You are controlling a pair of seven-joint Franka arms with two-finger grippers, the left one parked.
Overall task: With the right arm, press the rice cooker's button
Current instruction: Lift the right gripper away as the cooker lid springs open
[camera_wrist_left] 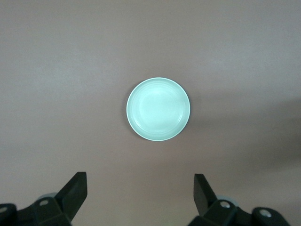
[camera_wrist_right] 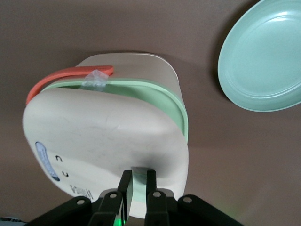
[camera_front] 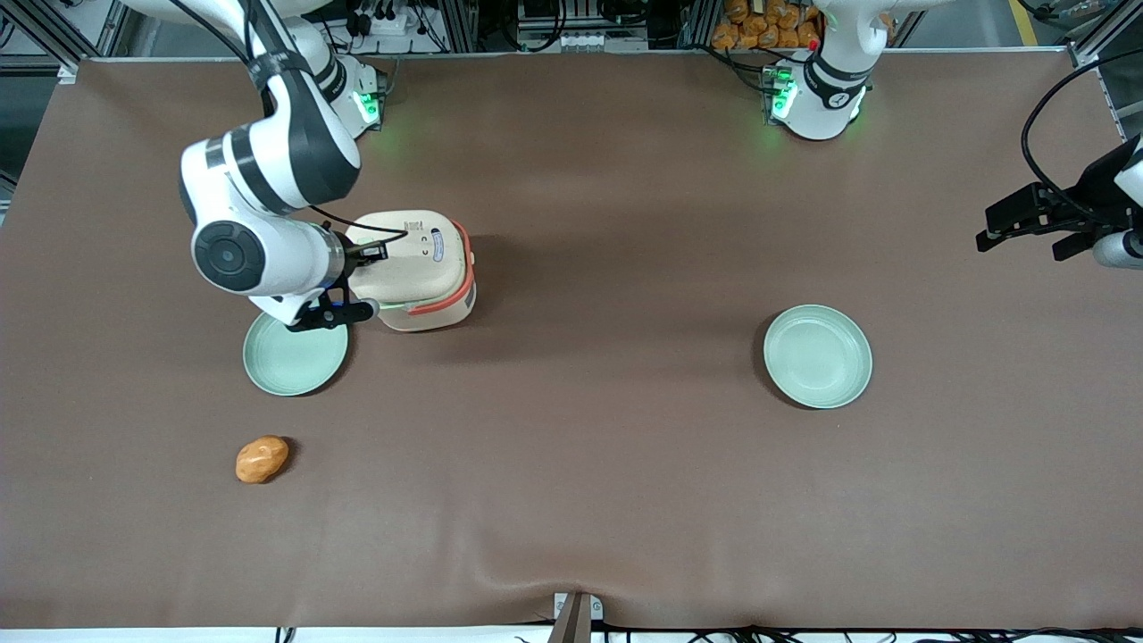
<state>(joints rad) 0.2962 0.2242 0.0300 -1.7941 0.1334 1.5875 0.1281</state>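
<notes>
Claw (camera_wrist_right: 137,181) of the right arm (camera_front: 268,179) sits at the rice cooker (camera_front: 415,268) lid's edge, fingers (camera_wrist_right: 124,186) narrowly parted over a small button. On the brown counter (camera_front: 625,491), a green plate (camera_front: 299,362) lies at the cooker's seven o'clock, toward the front camera.

A big brown table (camera_front: 625,223) fills the room. Metal frames (camera_front: 464,22) and what may be cables run along its top edge.

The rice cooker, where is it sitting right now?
The rice cooker sits on the table toward the working arm's end, beside a green plate, with the gripper at the lid's edge.
</notes>
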